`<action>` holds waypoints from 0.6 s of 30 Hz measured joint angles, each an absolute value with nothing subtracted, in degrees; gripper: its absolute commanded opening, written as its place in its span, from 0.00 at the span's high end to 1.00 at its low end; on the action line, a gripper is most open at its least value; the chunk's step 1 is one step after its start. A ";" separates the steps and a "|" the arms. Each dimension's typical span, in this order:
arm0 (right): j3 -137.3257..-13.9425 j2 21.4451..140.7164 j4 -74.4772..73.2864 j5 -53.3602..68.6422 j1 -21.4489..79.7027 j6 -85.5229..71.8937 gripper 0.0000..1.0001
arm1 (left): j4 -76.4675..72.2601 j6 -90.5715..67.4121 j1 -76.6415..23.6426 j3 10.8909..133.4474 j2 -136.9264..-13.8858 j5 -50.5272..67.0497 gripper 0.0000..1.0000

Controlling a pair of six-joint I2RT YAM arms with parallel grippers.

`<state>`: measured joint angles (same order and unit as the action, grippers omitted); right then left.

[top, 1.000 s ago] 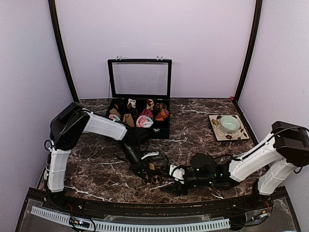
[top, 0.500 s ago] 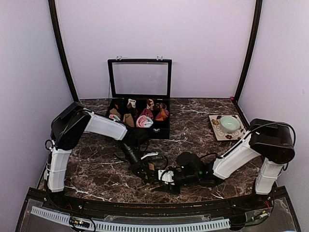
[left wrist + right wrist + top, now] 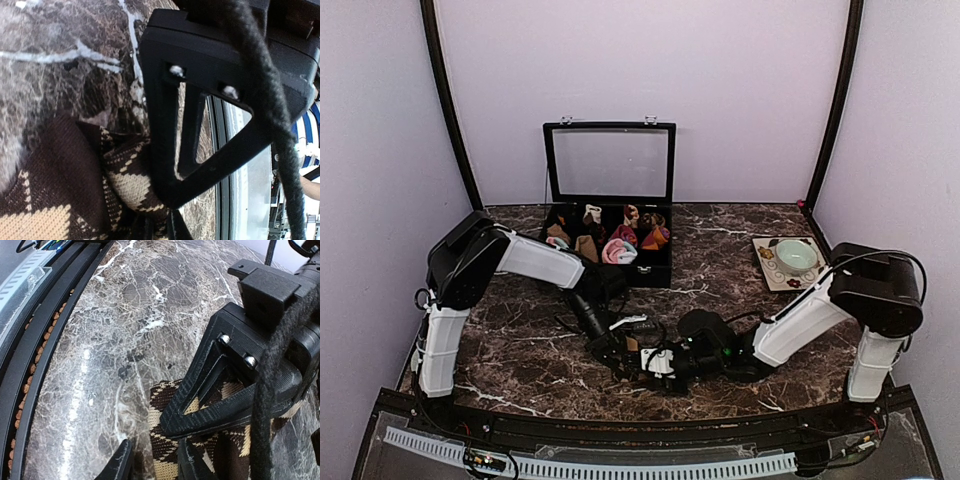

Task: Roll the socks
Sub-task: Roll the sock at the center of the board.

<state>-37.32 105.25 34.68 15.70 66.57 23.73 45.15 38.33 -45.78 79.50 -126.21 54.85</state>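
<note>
Sock (image 3: pixel 161 450), the brown-and-beige diamond one, lies on the counter (image 3: pixel 520 350) at 6 o'clock in the top view, close to the front edge, wedged between the two sets of jaws. Left jaws reach in from 10 o'clock and are pinched tight on a bunched fold of it; in the left wrist view the knit gathers right where they bite. Right jaws come in from 3 o'clock and stand narrowly parted, one side over bare marble and the other over fabric, so the sock's free edge sits in their gap, not yet gripped. Its long axis is hard to read because both sets cover most of it. In the right wrist view it seems to run off toward 3 o'clock, under the left jaws. By my reading, the right jaws are best placed to close on that edge and turn it over.
</note>
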 measured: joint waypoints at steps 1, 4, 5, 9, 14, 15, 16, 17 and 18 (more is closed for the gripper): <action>-37.69 105.67 34.68 15.75 66.50 23.94 0.76 | 45.45 38.35 -45.74 79.50 -126.23 54.83 0.89; -38.94 106.74 34.44 15.88 66.19 24.62 0.83 | 46.44 38.57 -45.36 79.50 -126.26 54.78 0.84; -39.40 107.15 34.41 15.90 66.08 24.69 0.84 | 46.87 38.59 -45.21 79.50 -126.26 54.74 0.82; -40.03 108.47 35.11 16.80 65.56 24.56 0.87 | 48.25 38.72 -44.99 79.48 -125.91 54.81 0.77; -41.17 110.13 35.68 17.41 65.47 23.66 0.91 | 50.00 38.89 -44.29 79.40 -124.66 52.71 0.75; -41.43 110.41 35.79 17.37 65.45 23.35 0.92 | 50.00 38.94 -43.75 79.22 -124.18 52.03 0.75; -41.71 110.67 35.83 17.37 65.43 23.16 0.94 | 49.82 38.98 -43.42 78.87 -123.50 51.35 0.75; -42.11 110.98 35.81 17.43 65.39 22.90 0.95 | 49.76 39.03 -43.03 78.50 -122.67 50.50 0.75; -42.48 111.31 35.77 17.63 65.32 22.61 0.96 | 49.78 39.05 -42.50 78.19 -121.78 49.47 0.75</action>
<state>-42.48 111.31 35.77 17.63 65.32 22.61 49.78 39.05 -42.50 78.19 -121.78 49.47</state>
